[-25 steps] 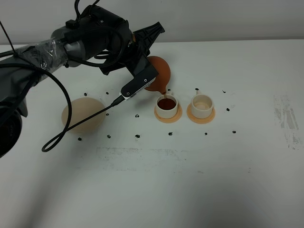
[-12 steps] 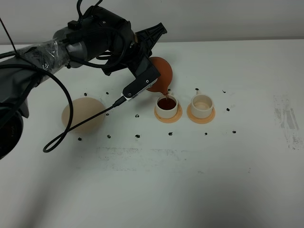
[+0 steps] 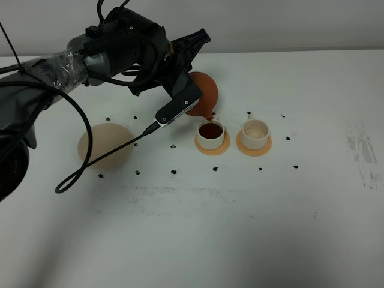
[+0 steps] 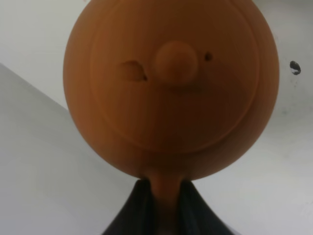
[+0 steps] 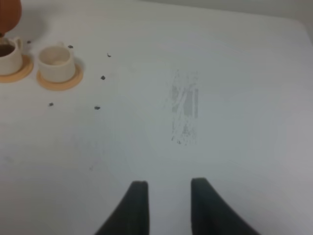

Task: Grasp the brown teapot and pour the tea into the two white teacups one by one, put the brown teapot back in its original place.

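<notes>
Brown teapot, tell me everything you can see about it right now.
The brown teapot is a squat, round pot of matte reddish-brown clay with a round lid, a knob, a small vent hole and a loop handle. The left gripper is shut on the handle and holds the pot in the air, tilted, its spout down over the nearer teacup, which holds dark tea. Whether tea is running I cannot tell. Nothing else touches it; the beige saucer lies bare, off to one side.
</notes>
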Controlling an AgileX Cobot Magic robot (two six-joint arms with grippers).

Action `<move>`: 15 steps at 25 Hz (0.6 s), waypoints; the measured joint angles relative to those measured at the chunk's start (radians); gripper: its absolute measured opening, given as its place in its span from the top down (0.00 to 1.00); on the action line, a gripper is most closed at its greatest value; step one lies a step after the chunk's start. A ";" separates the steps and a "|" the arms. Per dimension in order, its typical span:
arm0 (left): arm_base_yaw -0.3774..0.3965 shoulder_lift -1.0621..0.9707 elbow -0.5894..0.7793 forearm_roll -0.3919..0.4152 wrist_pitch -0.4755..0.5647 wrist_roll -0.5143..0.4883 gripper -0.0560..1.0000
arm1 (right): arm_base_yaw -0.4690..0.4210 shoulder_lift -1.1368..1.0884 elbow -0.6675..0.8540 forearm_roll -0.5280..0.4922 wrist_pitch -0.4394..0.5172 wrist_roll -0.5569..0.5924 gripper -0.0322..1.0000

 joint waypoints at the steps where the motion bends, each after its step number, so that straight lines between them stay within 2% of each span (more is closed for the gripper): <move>1: 0.000 0.000 0.000 -0.001 0.007 -0.012 0.82 | 0.000 0.000 0.000 0.000 0.000 0.000 0.74; 5: 0.000 -0.003 0.000 -0.009 0.037 -0.085 0.82 | 0.000 0.000 0.000 0.000 0.000 0.000 0.74; 10: 0.010 -0.033 0.000 -0.025 0.083 -0.248 0.82 | 0.000 0.000 0.000 0.000 0.000 0.000 0.74; 15: 0.037 -0.071 0.000 -0.032 0.214 -0.351 0.82 | 0.000 0.000 0.000 0.000 0.000 0.000 0.74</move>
